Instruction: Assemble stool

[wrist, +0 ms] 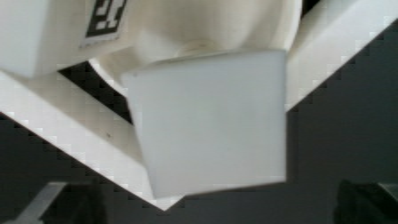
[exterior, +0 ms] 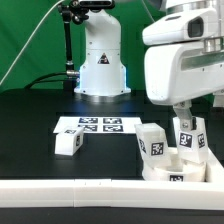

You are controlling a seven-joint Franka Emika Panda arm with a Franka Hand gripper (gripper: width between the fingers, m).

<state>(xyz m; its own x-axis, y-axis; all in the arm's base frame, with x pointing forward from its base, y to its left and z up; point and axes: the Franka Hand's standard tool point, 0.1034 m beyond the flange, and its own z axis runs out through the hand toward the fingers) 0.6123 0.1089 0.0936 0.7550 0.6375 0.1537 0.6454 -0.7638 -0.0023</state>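
The stool's round white seat disc (exterior: 165,168) lies at the exterior view's right, near the front rail. Two blocky white legs with tags stand on it: one (exterior: 152,143) at its left side, one (exterior: 188,136) further right. A third leg (exterior: 68,142) lies loose on the black table to the left. My gripper (exterior: 184,116) hangs just above the right-hand leg. In the wrist view a white leg block (wrist: 214,120) fills the middle. My gripper (wrist: 205,205) stands open, its dark fingertips (wrist: 45,203) wide apart at the frame's corners and clear of the block.
The marker board (exterior: 90,125) lies flat in the middle of the table. A long white rail (exterior: 70,190) runs along the front edge. The robot's base (exterior: 100,60) stands at the back. A tagged white part (wrist: 107,22) shows beside the leg in the wrist view.
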